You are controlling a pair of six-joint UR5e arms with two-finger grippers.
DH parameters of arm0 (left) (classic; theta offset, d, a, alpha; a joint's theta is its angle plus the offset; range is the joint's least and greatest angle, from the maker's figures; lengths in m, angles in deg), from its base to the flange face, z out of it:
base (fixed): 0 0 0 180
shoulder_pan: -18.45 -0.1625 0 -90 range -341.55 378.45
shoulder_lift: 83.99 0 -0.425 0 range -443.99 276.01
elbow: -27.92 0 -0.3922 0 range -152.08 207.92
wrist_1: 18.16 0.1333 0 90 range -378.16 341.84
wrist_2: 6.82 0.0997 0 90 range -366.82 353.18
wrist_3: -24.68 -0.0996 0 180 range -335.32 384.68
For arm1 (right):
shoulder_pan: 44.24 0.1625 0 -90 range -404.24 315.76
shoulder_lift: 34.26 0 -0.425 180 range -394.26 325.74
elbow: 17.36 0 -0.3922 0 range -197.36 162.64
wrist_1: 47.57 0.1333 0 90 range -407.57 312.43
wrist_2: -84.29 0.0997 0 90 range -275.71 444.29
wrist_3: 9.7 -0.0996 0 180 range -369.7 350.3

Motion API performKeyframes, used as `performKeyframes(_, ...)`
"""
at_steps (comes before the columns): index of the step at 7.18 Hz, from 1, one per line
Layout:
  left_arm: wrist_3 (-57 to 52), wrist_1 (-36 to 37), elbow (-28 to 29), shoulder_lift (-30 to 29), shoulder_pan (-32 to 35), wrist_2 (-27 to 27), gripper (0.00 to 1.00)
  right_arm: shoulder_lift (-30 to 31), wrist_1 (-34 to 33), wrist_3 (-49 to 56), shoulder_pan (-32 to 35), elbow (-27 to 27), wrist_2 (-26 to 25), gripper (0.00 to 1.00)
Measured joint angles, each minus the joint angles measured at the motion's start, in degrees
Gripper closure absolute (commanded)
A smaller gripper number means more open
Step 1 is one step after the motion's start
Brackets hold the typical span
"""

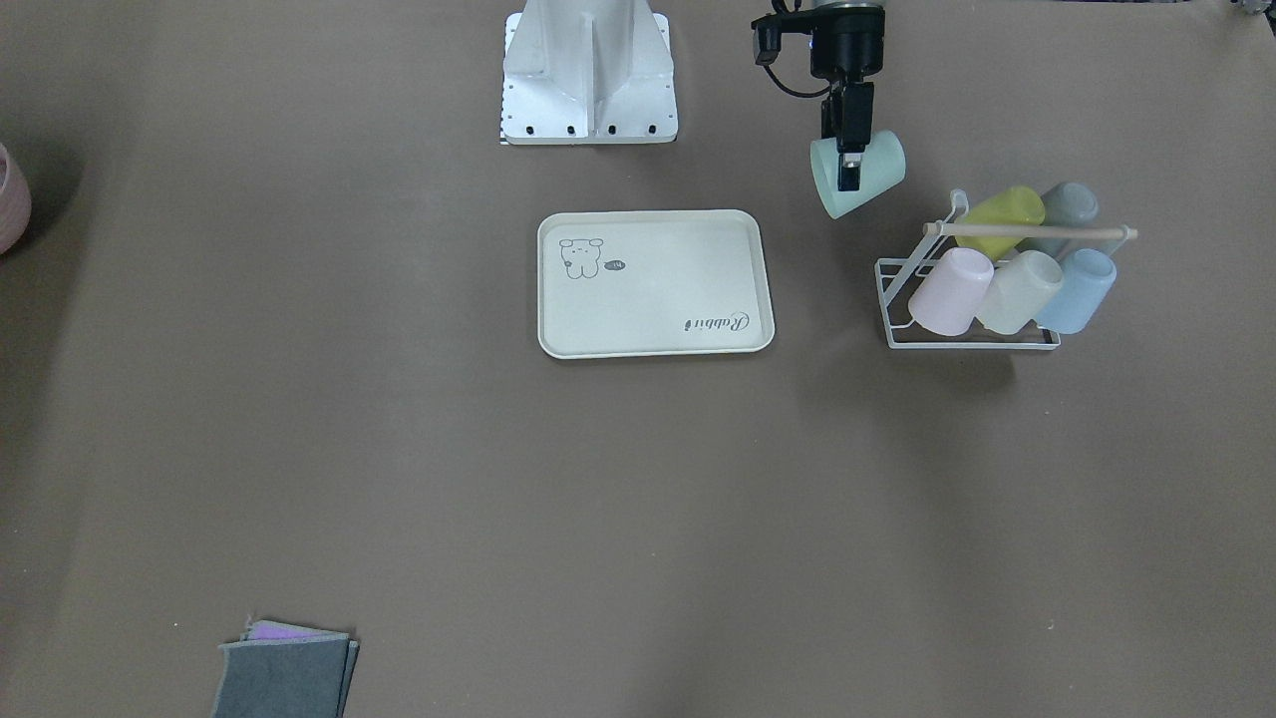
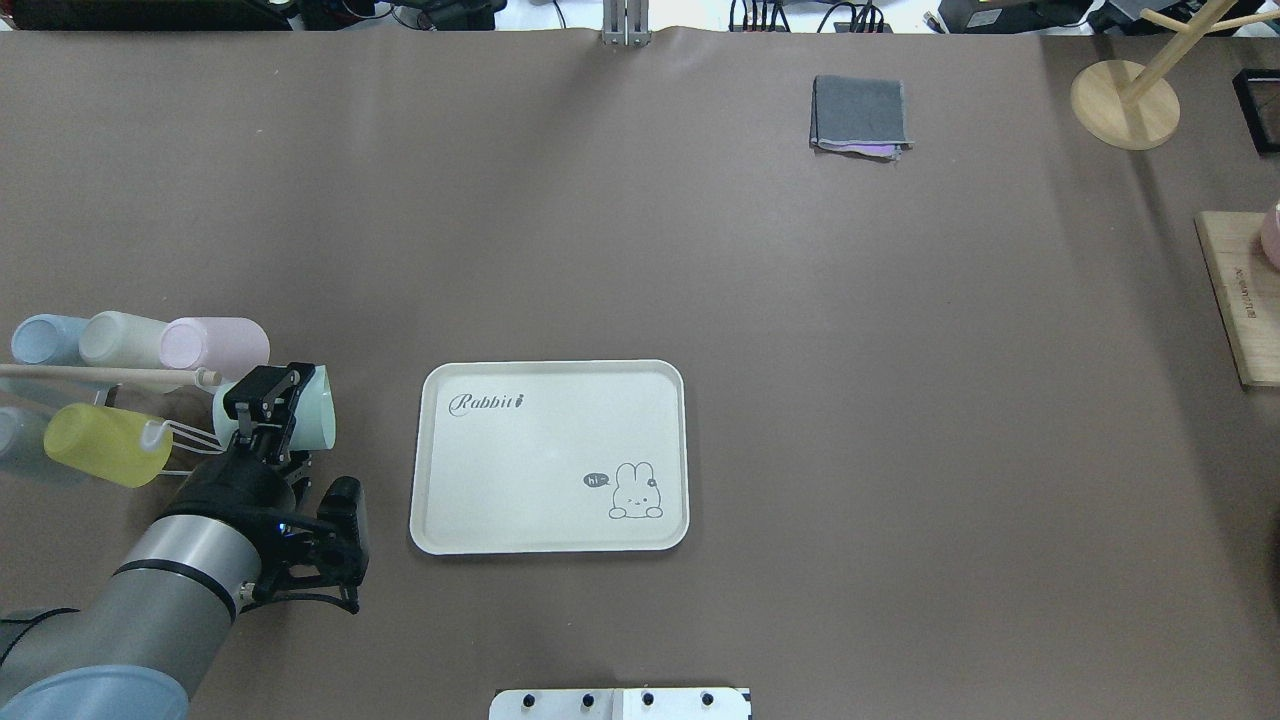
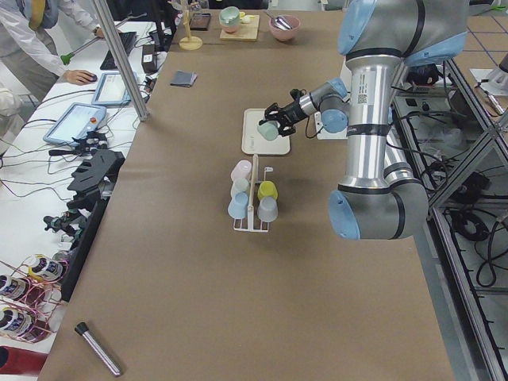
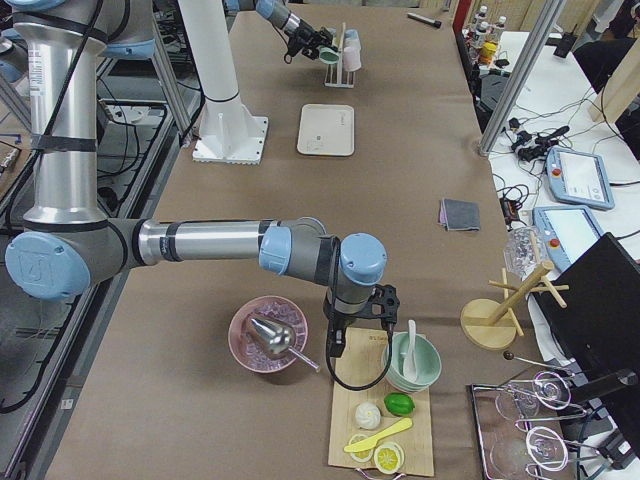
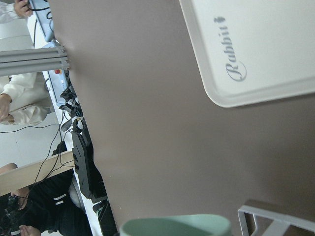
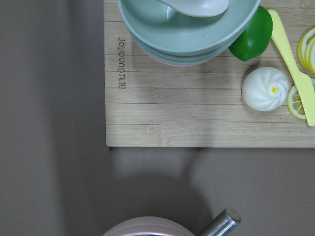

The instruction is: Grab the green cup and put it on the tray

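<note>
My left gripper (image 1: 849, 172) is shut on the mint-green cup (image 1: 879, 160), both fingers outside, one on either side. It holds the cup tilted on its side in the air, between the cup rack (image 1: 972, 339) and the cream tray (image 1: 658, 294). The overhead view shows the cup (image 2: 314, 418) left of the tray (image 2: 550, 455). In the left wrist view the cup's rim (image 5: 177, 227) is at the bottom edge and the tray's corner (image 5: 266, 49) is top right. My right gripper (image 4: 352, 325) hangs far off by a wooden board; I cannot tell its state.
The white wire rack holds a yellow-green cup (image 1: 1002, 211), a pink one (image 1: 952, 289), a cream one (image 1: 1019, 289), a blue one (image 1: 1079, 289) and a grey one (image 1: 1069, 204). A folded grey cloth (image 2: 860, 112) lies at the far side. The robot base (image 1: 588, 70) stands behind the tray.
</note>
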Motion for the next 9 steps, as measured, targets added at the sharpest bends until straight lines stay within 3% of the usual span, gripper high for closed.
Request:
performKeyframes(3, 9.43, -18.1, 6.15, -0.26, -0.95, 0.15, 0.39, 0.82, 0.02, -0.01, -0.06, -0.28, -0.92, 0.01)
performKeyframes(6, 22.02, -26.64, 11.2, -1.47, -1.82, 0.19, 0.41, 3.05, 0.09, -0.01, -0.07, -0.29, -0.99, 0.01)
performKeyframes(9, 36.76, -31.58, 19.16, -8.58, -2.01, 0.37, 0.43, 4.04, 0.09, 0.19, -0.05, -0.39, -1.69, 0.01)
